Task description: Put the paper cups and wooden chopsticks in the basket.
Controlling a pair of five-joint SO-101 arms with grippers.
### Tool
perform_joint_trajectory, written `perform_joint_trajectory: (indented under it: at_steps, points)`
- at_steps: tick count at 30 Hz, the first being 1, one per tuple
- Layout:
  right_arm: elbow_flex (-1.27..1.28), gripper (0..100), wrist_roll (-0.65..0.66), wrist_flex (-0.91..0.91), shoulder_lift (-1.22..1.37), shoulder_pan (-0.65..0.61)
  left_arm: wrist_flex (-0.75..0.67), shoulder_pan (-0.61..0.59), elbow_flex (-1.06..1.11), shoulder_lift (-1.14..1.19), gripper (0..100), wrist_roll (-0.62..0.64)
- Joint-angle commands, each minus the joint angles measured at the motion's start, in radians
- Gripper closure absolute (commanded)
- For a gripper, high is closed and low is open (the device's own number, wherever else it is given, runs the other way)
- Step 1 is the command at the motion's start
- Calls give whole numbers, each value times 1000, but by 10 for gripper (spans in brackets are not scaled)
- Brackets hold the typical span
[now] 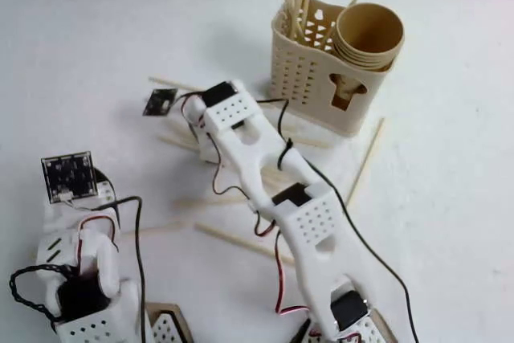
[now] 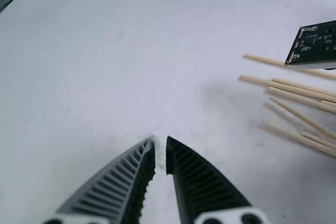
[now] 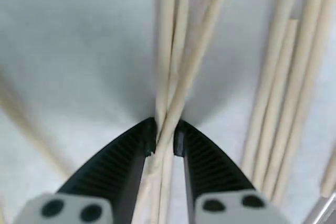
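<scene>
Black ribbed fingers (image 3: 123, 166) of the right end effector (image 3: 164, 129) are clamped on a few wooden chopsticks (image 3: 181, 77). These are pale, smooth, round sticks that cross one another just at the fingertips and run on ahead over the white surface (image 3: 68, 51). More loose chopsticks (image 3: 283, 103) of the same light wood lie side by side just beside this end effector, flat on the surface. The left end effector (image 2: 160, 148) hangs low over a bare patch of surface, its fingers drawn together to a thin slit with nothing between them. A further scatter of chopsticks (image 2: 294, 90) lies ahead of it and off to its right. One or two of these pass under a black circuit board (image 2: 315, 43) whose small white marks are too fine to read. From the high view, the cream slotted basket (image 1: 309, 78) stands ahead of the right end effector and to its right, near but apart. It holds a nested stack of tan paper cups (image 1: 369, 34) in one half and a bunch of upright chopsticks (image 1: 297, 2) in the other, tips leaning above the rim. A single stick (image 1: 365, 162) lies slanted at the basket's foot, and another (image 1: 241, 242) lies back beside the right arm's forearm.
</scene>
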Motion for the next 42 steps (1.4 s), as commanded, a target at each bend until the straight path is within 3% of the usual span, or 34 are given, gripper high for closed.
perform_joint_trajectory:
  at_steps: [1, 10, 22, 27, 35, 42]
  points:
    - [-20, 980, 6, 59, -67, -13, -25, -7, -5, -12, 941, 8]
    - [-18, 980, -17, 68, -226, -12, -25, -8, -5, -12, 941, 8]
    - [9, 978, -17, 73, -220, 13, -25, -8, -3, -12, 941, 8]
    - [20, 871, -17, 125, -223, 5, -35, -8, -2, -12, 941, 8]
    - [21, 838, -17, 143, -153, -21, -35, -8, -2, -12, 941, 8]
    - [21, 710, -51, 143, -102, -31, -35, -8, -2, -12, 941, 8]
